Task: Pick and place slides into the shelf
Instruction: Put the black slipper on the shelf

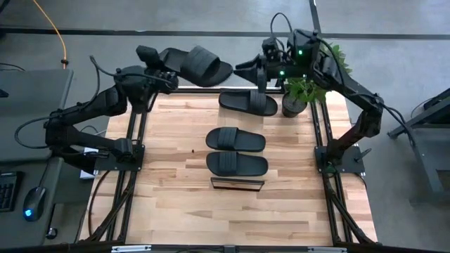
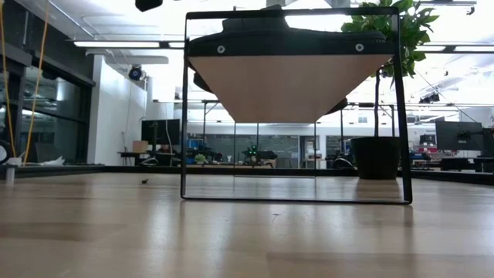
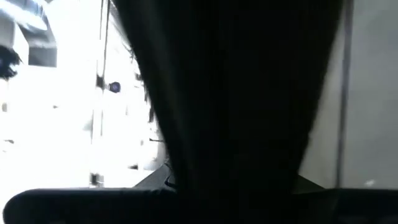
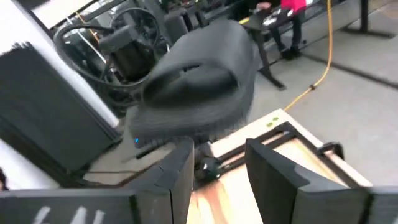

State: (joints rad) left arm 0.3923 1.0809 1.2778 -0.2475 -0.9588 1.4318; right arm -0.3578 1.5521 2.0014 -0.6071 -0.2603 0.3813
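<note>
My left gripper (image 1: 159, 69) is shut on one black slide (image 1: 197, 65), held in the air over the table's far edge. In the right wrist view that slide (image 4: 199, 93) fills the middle. My right gripper (image 1: 245, 70) (image 4: 217, 177) is open just off the slide's free end and touches nothing. Another slide (image 1: 247, 102) lies flat on its sole farther back. Two slides (image 1: 235, 139) (image 1: 237, 164) lie side by side behind the shelf's dark front edge (image 1: 237, 184). In the low view the shelf (image 2: 293, 93) carries a slide (image 2: 270, 27) on its board. My left gripper holds the slide by its end toward the table's left (image 1: 169, 65), coming level from the left and along the slide's length. The slide is lifted clear and reaches out toward the right arm. In the left wrist view the slide (image 3: 236, 93) hides the place of contact.
A potted plant (image 1: 299, 95) (image 2: 378, 154) stands at the table's far right corner, just under the right arm. Bare tabletop (image 1: 176, 169) shows left and right of the slides. Dark frame rails (image 1: 133, 133) (image 1: 320, 133) run along both sides.
</note>
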